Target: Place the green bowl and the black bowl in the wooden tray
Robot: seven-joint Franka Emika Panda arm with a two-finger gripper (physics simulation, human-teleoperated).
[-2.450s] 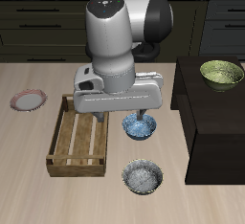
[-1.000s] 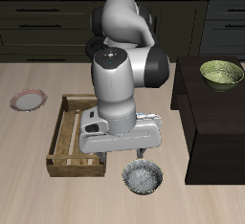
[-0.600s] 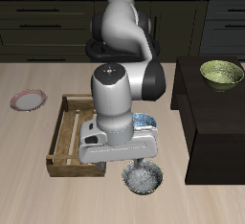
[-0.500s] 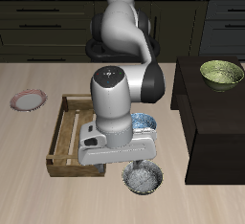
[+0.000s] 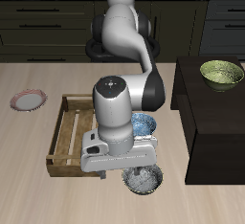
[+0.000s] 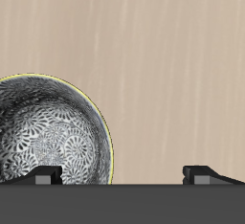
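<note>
Jaws: your two fingertips show well apart in the wrist view, the black bowl's rim partly between them; the gripper [image 6: 122,175] is spread wide over bowl and tabletop.
Gripper position: from the front, the hand [image 5: 124,157] hangs low just above the black bowl [image 5: 143,179], its body covering the bowl's back rim.
Change: you have brought the arm forward and down since two and a half seconds ago, when the hand hovered over the blue bowl farther back; in the last half second it has sunk only a little more.
Black bowl: sits on the table [image 5: 38,194] near the front edge, just off the tray's corner; in the wrist view its speckled inside [image 6: 48,132] lies under one fingertip and partly between the two.
Green bowl: rests on the dark raised block [image 5: 215,123] at the table's side, at [image 5: 221,72], well apart from the arm and unmoved.
Tray: the wooden tray [image 5: 63,140] lies beside the arm, holding no bowl; its near corner is hidden by the hand.
Blue bowl: now partly uncovered behind the hand at [image 5: 144,123], in the same spot as before.
Plate: the pink-rimmed plate [image 5: 28,100] stays beyond the tray, toward the table's far side edge.
</note>
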